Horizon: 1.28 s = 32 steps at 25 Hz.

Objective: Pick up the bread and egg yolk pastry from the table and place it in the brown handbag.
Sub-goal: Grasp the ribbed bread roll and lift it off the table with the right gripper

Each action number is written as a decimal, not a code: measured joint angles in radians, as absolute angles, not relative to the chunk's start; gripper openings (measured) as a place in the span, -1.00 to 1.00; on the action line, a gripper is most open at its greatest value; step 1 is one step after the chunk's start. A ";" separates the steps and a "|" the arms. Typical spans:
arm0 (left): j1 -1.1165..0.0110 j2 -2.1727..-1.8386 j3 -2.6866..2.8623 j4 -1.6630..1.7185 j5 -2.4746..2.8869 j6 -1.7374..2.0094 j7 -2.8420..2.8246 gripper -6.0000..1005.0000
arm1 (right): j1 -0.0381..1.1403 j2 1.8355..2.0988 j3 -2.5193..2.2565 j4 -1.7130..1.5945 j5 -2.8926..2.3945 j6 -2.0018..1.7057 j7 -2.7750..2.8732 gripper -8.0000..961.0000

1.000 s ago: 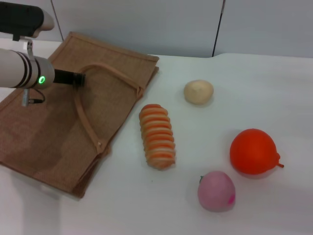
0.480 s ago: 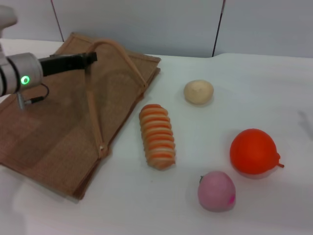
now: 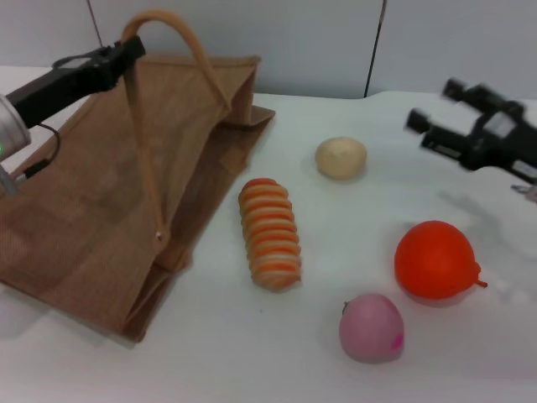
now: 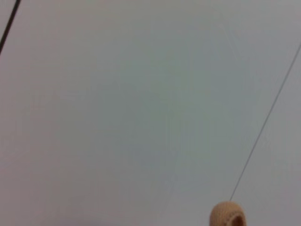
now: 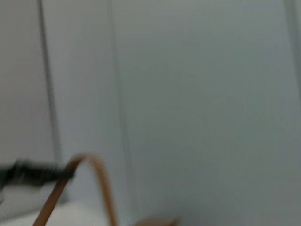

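Observation:
The striped orange and cream bread [image 3: 270, 233] lies on the white table, mid view. The pale egg yolk pastry [image 3: 341, 158] sits behind it. The brown handbag [image 3: 101, 210] lies at the left, its upper side lifted. My left gripper [image 3: 126, 52] is shut on one loop handle [image 3: 172, 34] and holds it high; the handle's tip shows in the left wrist view [image 4: 227, 214]. My right gripper [image 3: 436, 116] is open and empty in the air at the right, above the table behind the orange ball. The raised handle [image 5: 94, 188] shows in the right wrist view.
A smooth orange ball [image 3: 436, 260] and a pink peach-like ball [image 3: 372, 327] sit at the front right. A grey wall [image 3: 294, 42] stands behind the table.
My left gripper has risen with the handle, pulling the bag's upper side up. My right gripper has come into view at the right.

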<state>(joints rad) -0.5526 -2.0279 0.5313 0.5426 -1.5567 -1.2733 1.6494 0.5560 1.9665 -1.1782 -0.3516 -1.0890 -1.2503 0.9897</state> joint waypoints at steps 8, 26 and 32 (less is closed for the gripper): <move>-0.548 -2.028 0.484 0.529 -1.563 -1.305 1.666 -0.75 | 0.543 2.025 -1.209 -0.716 -1.592 -1.120 1.499 0.75; -0.536 -2.030 0.456 0.518 -1.600 -1.332 1.671 -0.75 | 0.696 2.024 -1.806 -1.025 -2.105 -0.909 2.314 0.75; -0.545 -2.029 0.456 0.518 -1.603 -1.334 1.670 -0.75 | 0.774 2.025 -1.916 -1.019 -2.148 -0.863 2.457 0.75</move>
<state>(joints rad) -0.5454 -2.0295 0.4556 0.5183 -1.6030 -1.3341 1.6705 0.7743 2.0255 -1.9157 -1.0186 -2.1477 -0.8627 2.4573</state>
